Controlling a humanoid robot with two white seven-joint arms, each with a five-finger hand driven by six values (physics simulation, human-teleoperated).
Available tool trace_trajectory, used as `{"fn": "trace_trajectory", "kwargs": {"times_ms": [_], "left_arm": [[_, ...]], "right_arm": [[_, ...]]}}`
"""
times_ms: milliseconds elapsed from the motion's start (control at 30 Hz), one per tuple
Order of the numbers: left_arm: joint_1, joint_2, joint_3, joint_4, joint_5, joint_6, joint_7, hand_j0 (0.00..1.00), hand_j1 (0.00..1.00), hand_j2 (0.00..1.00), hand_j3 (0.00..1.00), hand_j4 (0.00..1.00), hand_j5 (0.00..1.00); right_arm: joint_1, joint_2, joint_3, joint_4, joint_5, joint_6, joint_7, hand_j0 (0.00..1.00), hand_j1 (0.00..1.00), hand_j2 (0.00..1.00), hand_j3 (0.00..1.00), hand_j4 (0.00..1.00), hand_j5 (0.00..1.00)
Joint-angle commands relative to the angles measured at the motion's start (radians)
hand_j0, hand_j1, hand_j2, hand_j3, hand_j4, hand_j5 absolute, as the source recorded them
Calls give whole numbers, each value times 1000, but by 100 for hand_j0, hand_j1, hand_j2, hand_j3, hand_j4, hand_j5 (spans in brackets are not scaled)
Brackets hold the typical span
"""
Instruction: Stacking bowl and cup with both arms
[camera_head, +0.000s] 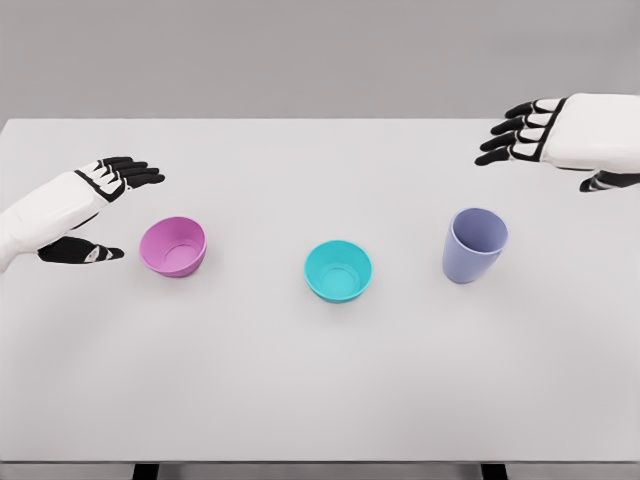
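Bowls, pink (173, 246) and teal (338, 270), stand apart on the table (320, 400), the purple cup (474, 244) rightmost; all look light, stiff, slick plastic, best gripped at the rim; left hand (95, 205) and right hand (545, 135) hover spread, empty.

Three vessels in a row on the bench (320, 400), small bowl (173, 246) at left, another bowl (338, 270) in the middle, upright cup (474, 244) at right, all well apart

pink bowl (173, 246): upright, left on table | teal bowl (338, 270): upright, centre, well apart | lavender cup (474, 244): upright, taller, right, nothing stacked
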Motion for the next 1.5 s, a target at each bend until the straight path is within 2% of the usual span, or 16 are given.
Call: {"fn": "trace_trajectory", "kwargs": {"times_ms": [0, 100, 200, 267, 333, 400, 433, 467, 533, 633, 833, 967, 1067, 1233, 1333, 1467], "left_arm": [[0, 0, 1, 1, 6, 1, 1, 100, 100, 100, 100, 100, 100], [0, 1, 4, 1, 6, 1, 1, 100, 100, 100, 100, 100, 100], [-18, 7, 20, 14, 3, 1, -24, 100, 100, 100, 100, 100, 100], [-26, 18, 58, 19, 20, 1, -152, 100, 100, 100, 100, 100, 100], [-98, 23, 41, 19, 53, 1, -315, 100, 100, 100, 100, 100, 100], [-175, 43, -69, 15, 135, 1, -448, 100, 100, 100, 100, 100, 100], [-224, 75, -147, 11, 184, 1, -448, 100, 100, 100, 100, 100, 100], [-279, 98, -233, 7, 233, 1, -448, 100, 100, 100, 100, 100, 100], [-394, 105, -367, 2, 283, 1, -448, 100, 100, 100, 100, 100, 100], [-515, 98, -509, 4, 317, 76, -448, 100, 100, 100, 100, 100, 100], [-529, 101, -537, 4, 268, 190, -448, 100, 100, 100, 100, 100, 100], [-529, 95, -537, 2, 176, 196, -448, 100, 100, 100, 100, 100, 100], [-526, 92, -539, 2, 126, 196, -448, 100, 100, 100, 100, 100, 100], [-528, 90, -539, 2, 81, 196, -448, 100, 100, 100, 100, 100, 100], [-528, 82, -539, 2, 57, 196, -448, 100, 100, 100, 100, 100, 100], [-529, 61, -537, 2, 37, 196, -448, 100, 100, 100, 100, 100, 100]], "right_arm": [[0, -1, 1, -1, -4, 3, 1, 100, 100, 100, 100, 100, 100], [0, -5, -2, -1, -5, 3, 1, 100, 100, 100, 100, 100, 100], [-52, -34, -16, -1, -14, 3, 1, 100, 100, 100, 100, 100, 100], [-64, -111, -29, -1, -40, 3, 1, 100, 100, 100, 100, 100, 100], [-66, -128, 0, -1, -59, 3, 1, 100, 100, 100, 100, 100, 100], [-66, -114, 23, -1, -66, 3, 1, 100, 100, 100, 100, 100, 100], [-64, -85, 14, -1, -66, 3, 1, 100, 100, 100, 100, 100, 100], [-60, -19, 7, -1, -66, 3, 1, 100, 100, 100, 100, 100, 100], [-31, 51, 0, -1, -69, 3, 1, 100, 100, 100, 100, 100, 100], [-21, 113, -5, -1, -76, 3, 1, 100, 100, 100, 100, 100, 100], [-18, 76, -20, 8, -77, 3, 1, 100, 100, 100, 100, 100, 100], [-18, 96, -65, 60, -76, 3, 1, 100, 100, 100, 100, 100, 100], [-15, 105, -66, 59, -76, 3, 1, 100, 100, 100, 100, 100, 100], [25, 141, -69, 63, -74, 3, 1, 100, 100, 100, 100, 100, 100], [31, 141, -144, 63, -76, 3, 1, 100, 100, 100, 100, 100, 100], [44, 141, -169, 63, -77, 3, 1, 100, 100, 100, 100, 100, 100]]}}
